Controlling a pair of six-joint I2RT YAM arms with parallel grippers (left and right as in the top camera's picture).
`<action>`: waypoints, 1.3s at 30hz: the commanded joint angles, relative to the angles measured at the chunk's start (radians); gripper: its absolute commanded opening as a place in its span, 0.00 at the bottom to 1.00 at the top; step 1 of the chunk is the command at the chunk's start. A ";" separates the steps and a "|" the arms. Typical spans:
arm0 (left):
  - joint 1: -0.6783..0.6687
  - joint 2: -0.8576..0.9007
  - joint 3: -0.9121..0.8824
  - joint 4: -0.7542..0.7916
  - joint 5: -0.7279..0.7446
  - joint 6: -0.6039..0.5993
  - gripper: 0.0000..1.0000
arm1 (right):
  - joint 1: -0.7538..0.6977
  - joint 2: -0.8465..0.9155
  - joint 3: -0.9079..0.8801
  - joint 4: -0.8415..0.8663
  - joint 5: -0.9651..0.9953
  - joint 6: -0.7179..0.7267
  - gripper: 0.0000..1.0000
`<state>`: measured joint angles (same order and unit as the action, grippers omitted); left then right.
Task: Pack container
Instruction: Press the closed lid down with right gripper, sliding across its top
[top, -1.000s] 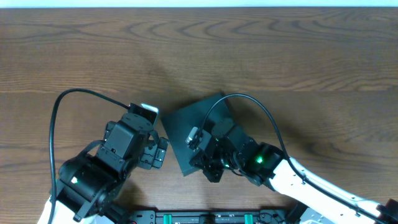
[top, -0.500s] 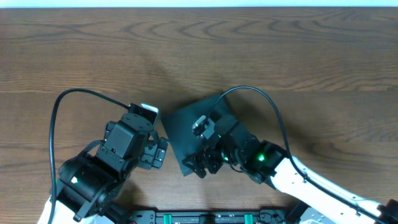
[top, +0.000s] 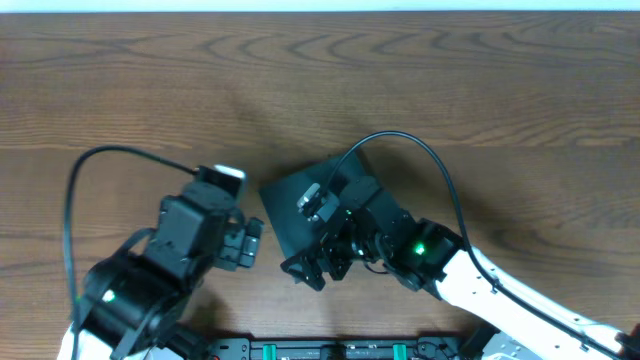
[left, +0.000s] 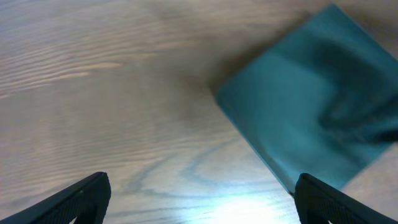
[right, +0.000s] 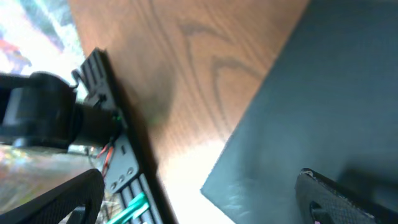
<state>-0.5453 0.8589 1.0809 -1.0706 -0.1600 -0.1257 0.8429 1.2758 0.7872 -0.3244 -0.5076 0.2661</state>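
The container (top: 295, 205) is a dark teal square box lying flat with its lid down, near the table's front middle. In the right wrist view the container (right: 323, 93) fills the right side, and its near corner lies between my spread fingers. My right gripper (top: 310, 268) (right: 199, 202) hovers open over that front corner; one fingertip is above the lid and the other is over bare wood beside the box. My left gripper (top: 250, 243) (left: 202, 205) stands open just left of the box, with bare wood between its fingers. The container (left: 311, 112) shows at the upper right of the left wrist view.
A black rail with green connectors (top: 330, 350) (right: 118, 168) runs along the table's front edge, close under my right gripper. Black cables loop above both arms. Wooden table (top: 420, 80) stretches behind the box.
My right gripper has gone from shut to wide open and risen a little. The left arm shifted slightly to the left.
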 joint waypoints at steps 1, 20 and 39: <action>0.082 -0.058 0.001 -0.003 -0.003 0.014 0.95 | 0.040 -0.008 0.035 -0.018 -0.016 -0.012 0.99; 0.419 -0.229 -0.213 -0.006 -0.003 0.014 0.95 | 0.150 0.113 0.055 0.048 -0.140 0.112 0.02; 0.420 -0.225 -0.263 -0.033 -0.003 0.014 0.95 | 0.175 0.314 0.160 -0.023 0.287 -0.010 0.02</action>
<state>-0.1318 0.6388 0.8230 -1.1000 -0.1600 -0.1257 1.0256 1.5887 0.9218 -0.3538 -0.3233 0.2779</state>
